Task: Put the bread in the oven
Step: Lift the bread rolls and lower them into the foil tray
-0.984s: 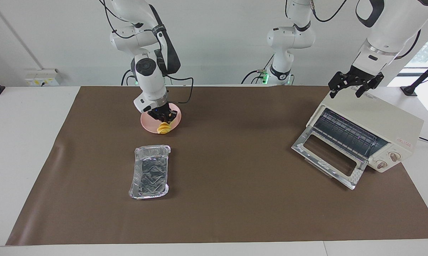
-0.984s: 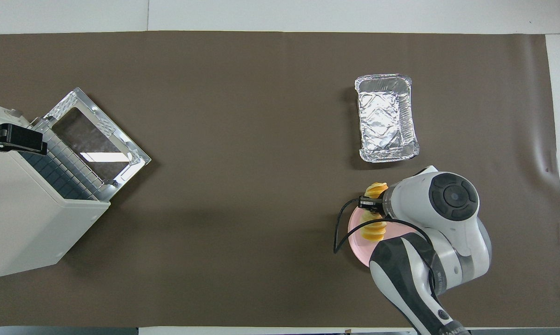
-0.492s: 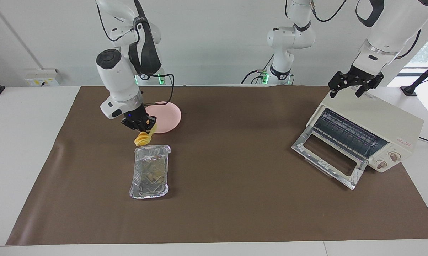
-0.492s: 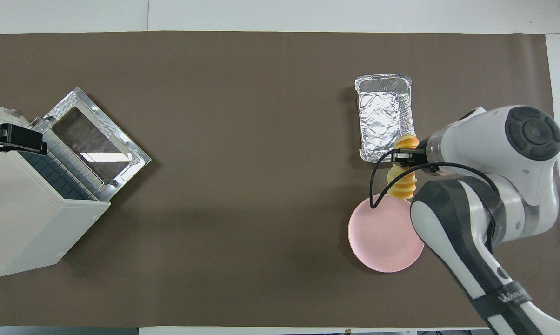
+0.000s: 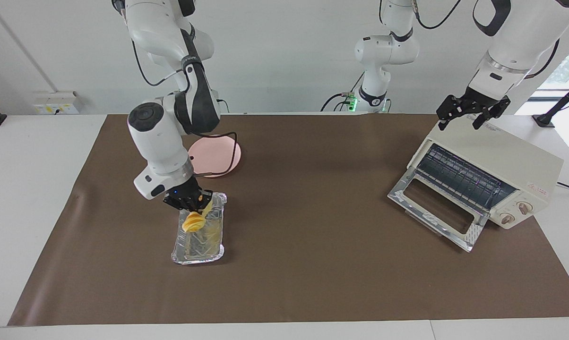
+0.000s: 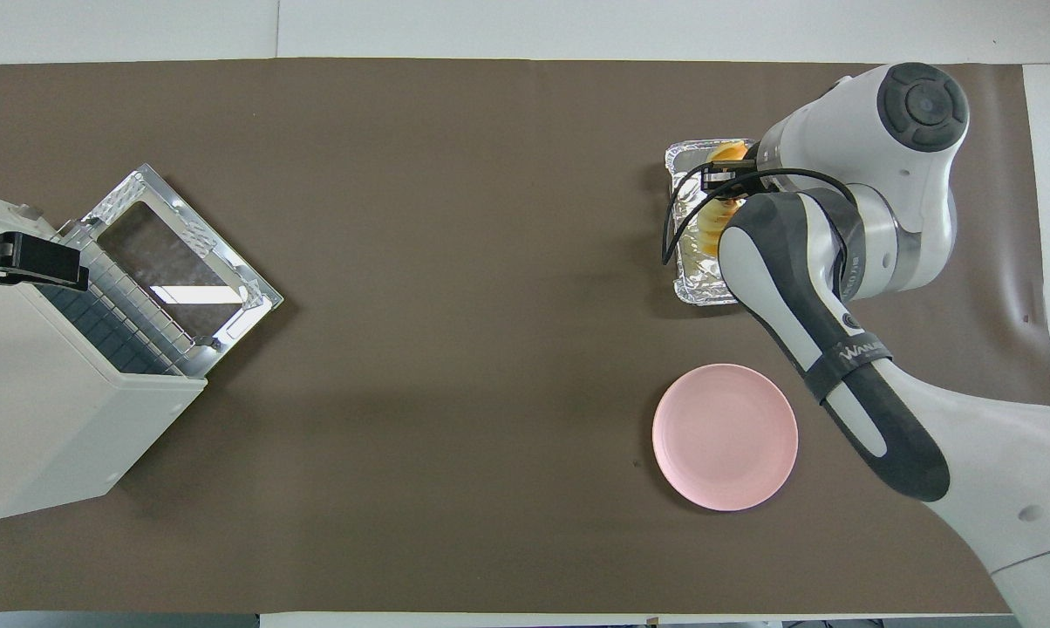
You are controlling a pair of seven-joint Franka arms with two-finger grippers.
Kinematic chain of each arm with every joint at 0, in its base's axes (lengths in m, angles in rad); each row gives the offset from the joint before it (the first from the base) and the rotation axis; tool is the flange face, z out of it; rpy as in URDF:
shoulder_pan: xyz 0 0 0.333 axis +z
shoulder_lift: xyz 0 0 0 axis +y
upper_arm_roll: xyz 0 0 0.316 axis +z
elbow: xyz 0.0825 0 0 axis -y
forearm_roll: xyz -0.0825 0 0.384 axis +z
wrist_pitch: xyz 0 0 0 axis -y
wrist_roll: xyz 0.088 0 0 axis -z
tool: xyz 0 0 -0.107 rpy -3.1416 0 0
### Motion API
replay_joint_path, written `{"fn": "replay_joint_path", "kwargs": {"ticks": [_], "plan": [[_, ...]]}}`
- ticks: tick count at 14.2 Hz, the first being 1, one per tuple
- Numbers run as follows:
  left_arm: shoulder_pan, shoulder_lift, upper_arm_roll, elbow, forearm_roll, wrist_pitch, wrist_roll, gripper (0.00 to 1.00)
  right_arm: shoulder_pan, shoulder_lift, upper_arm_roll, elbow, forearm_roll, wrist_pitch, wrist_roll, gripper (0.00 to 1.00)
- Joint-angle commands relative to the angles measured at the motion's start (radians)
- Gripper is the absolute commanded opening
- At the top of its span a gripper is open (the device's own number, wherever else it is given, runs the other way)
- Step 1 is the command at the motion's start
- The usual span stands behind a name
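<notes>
The yellow-orange ridged bread (image 5: 193, 221) (image 6: 717, 220) hangs from my right gripper (image 5: 190, 204) (image 6: 724, 180), which is shut on it. It is low over the crinkled foil tray (image 5: 198, 255) (image 6: 702, 293). I cannot tell whether its lower end touches the foil. The cream-white oven (image 5: 503, 158) (image 6: 50, 410) stands at the left arm's end of the table with its glass door (image 5: 438, 208) (image 6: 179, 262) dropped open and the wire rack showing. My left gripper (image 5: 472, 113) (image 6: 21, 261) waits open just above the oven's top.
A round pink plate (image 5: 218, 158) (image 6: 724, 436) lies bare on the brown mat, nearer the robots than the foil tray. A wide stretch of mat separates the tray from the oven. My right arm's forearm covers part of the tray from above.
My right gripper lifted the bread off the pink plate and carried it away from the robots to over the foil tray. The left arm has not moved.
</notes>
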Motion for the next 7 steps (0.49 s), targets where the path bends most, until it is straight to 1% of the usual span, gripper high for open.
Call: {"fn": "replay_joint_path", "kwargs": {"ticks": [1, 3, 7], "plan": [[-0.019, -0.026, 0.015, -0.025, 0.019, -0.004, -0.010, 1.00, -0.003, 0.014, 0.002, 0.010, 0.010, 0.009, -0.024, 0.00], [-0.019, -0.026, 0.015, -0.025, 0.019, -0.004, -0.008, 1.00, -0.002, 0.014, 0.002, -0.009, 0.012, 0.017, -0.024, 0.00], [-0.020, -0.026, 0.015, -0.025, 0.019, -0.004, -0.010, 1.00, 0.000, 0.008, 0.003, -0.069, 0.012, 0.083, -0.024, 0.00]]}}
